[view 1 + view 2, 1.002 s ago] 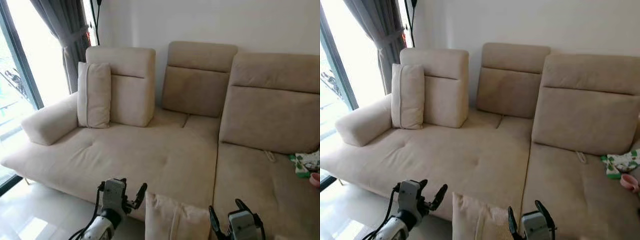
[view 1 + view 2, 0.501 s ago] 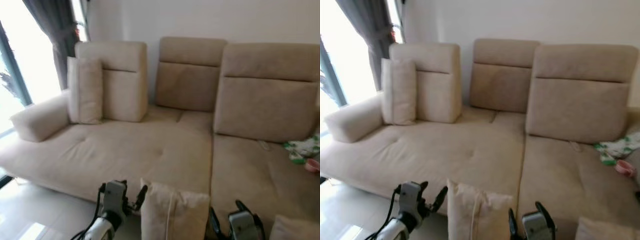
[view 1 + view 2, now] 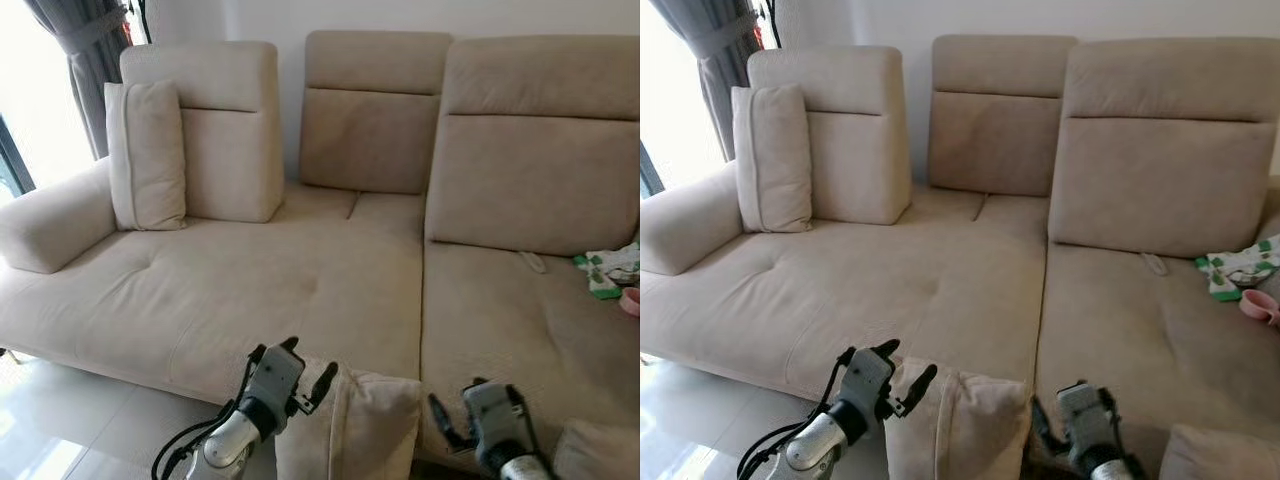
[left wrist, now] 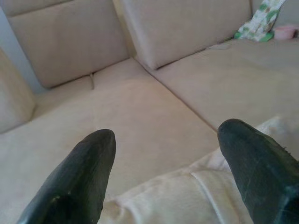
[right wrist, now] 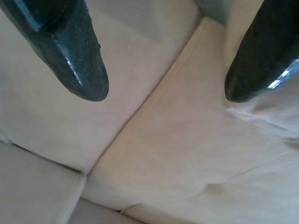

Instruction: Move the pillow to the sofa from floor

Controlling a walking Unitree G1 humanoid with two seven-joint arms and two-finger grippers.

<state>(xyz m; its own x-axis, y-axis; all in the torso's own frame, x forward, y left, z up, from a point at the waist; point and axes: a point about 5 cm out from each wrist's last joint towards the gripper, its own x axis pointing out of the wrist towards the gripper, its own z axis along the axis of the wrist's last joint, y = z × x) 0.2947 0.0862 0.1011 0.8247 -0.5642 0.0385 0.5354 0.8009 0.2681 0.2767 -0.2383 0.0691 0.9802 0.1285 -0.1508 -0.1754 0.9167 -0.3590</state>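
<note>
A beige pillow stands upright at the sofa's front edge, between my two grippers. My left gripper is against its left side, fingers open; in the left wrist view the pillow lies just beneath the spread fingertips. My right gripper sits close to the pillow's right side, also open, with beige sofa fabric beyond its fingers. The wide beige sofa stretches ahead, its seat bare in the middle.
A second beige pillow leans on the left backrest by the armrest. A green-and-white cloth and a pink bowl lie on the right seat. Another cushion corner shows at bottom right. Tiled floor and a grey curtain are on the left.
The camera has come closer to the sofa. Both grippers and the pillow between them now sit further forward, against the seat's front edge.
</note>
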